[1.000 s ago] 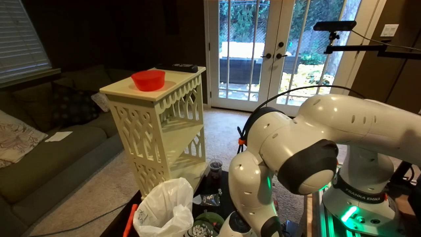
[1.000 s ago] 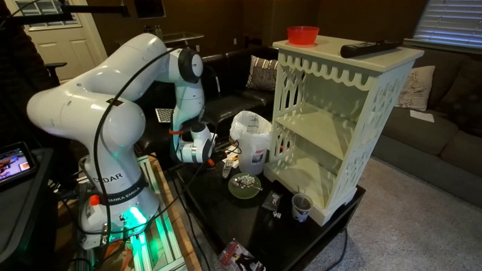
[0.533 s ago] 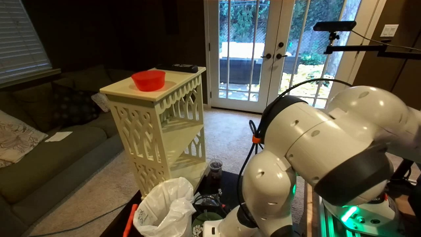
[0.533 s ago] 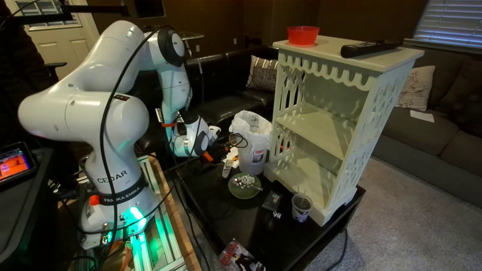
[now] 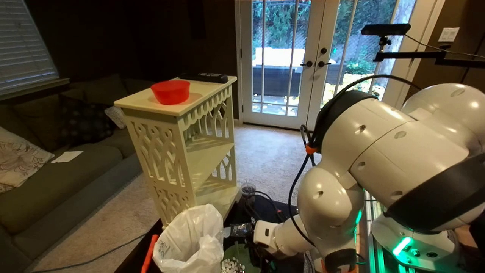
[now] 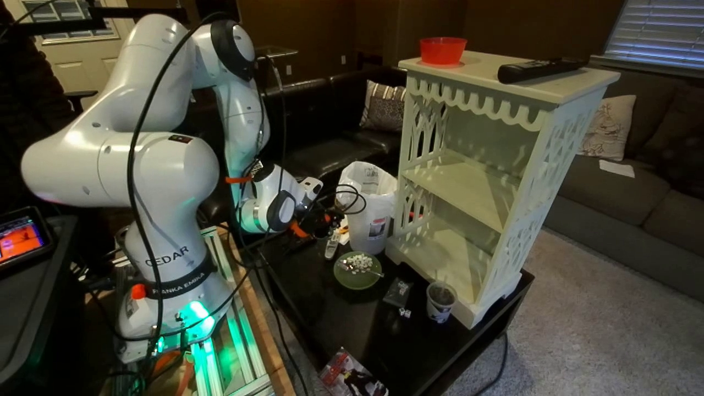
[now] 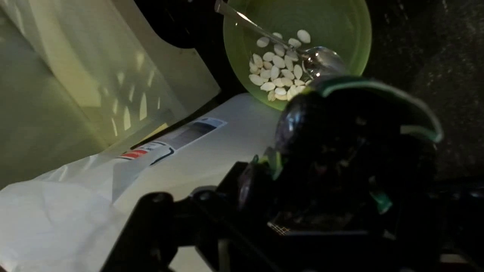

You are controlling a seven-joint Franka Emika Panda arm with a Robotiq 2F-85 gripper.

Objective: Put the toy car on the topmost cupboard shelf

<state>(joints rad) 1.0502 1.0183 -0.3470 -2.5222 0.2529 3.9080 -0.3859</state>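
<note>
The toy car [image 7: 332, 151] is dark with green trim and fills the middle of the wrist view. My gripper [image 7: 336, 181] has its black fingers on both sides of the car and is shut on it. In the exterior views the gripper [image 6: 324, 223] is held above the dark table, beside the white bin. There the car is too dark to tell from the gripper [image 5: 254, 242]. The cream-white cabinet [image 6: 569, 148] stands at the table's far side. Its topmost shelf [image 6: 462, 184], also seen in an exterior view [image 5: 208, 157], has nothing on it.
A bin with a white bag [image 6: 368, 203] stands between gripper and cabinet. A green plate [image 6: 357, 281] with white seeds and a spoon, a black packet [image 6: 397, 292] and a cup [image 6: 440, 302] are on the table. A red bowl [image 6: 443, 51] and a remote [image 6: 539, 70] lie on the cabinet top.
The arm's elbow has drawn back and up. The wrist has tilted, and the gripper has swung into sight over the table near the green plate. The car stays in the gripper.
</note>
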